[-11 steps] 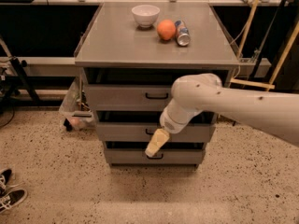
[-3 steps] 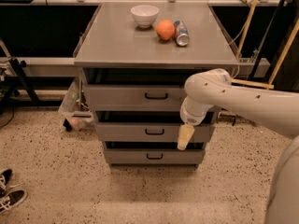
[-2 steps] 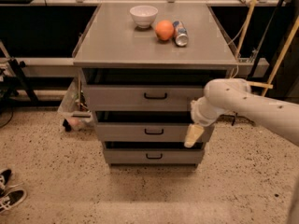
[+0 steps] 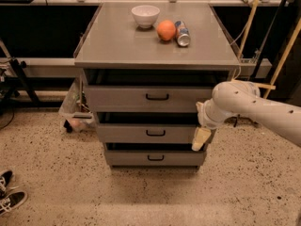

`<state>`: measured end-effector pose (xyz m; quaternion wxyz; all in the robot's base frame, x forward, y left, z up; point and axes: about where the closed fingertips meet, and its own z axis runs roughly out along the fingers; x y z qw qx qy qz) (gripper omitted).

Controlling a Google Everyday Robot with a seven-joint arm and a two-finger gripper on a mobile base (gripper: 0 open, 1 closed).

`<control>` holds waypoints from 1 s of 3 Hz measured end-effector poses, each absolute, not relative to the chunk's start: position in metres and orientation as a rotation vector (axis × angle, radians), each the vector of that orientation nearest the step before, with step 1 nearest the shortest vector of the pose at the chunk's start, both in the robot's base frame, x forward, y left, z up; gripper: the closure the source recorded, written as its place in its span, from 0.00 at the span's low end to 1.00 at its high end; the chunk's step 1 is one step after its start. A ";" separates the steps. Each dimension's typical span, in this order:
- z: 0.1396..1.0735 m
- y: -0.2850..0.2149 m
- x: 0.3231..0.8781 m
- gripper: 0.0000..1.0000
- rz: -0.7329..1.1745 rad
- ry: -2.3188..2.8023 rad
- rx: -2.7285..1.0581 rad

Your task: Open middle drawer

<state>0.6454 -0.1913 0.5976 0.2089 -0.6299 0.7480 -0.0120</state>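
The gripper (image 4: 201,139) is hovering at the right end of the middle drawer (image 4: 122,133), clear of the handle (image 4: 155,133), so it is pulling nothing. Whether it is clenched cannot be told.

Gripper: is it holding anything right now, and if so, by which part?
Nothing visibly held. The gripper hangs in front of the right end of the middle drawer, well to the right of its black bar handle, which is untouched.
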 end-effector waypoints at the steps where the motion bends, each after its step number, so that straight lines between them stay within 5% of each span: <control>1: 0.575 -0.170 0.638 0.00 -0.025 2.072 -1.725; 3: 0.506 -0.122 0.618 0.00 -0.042 2.062 -1.691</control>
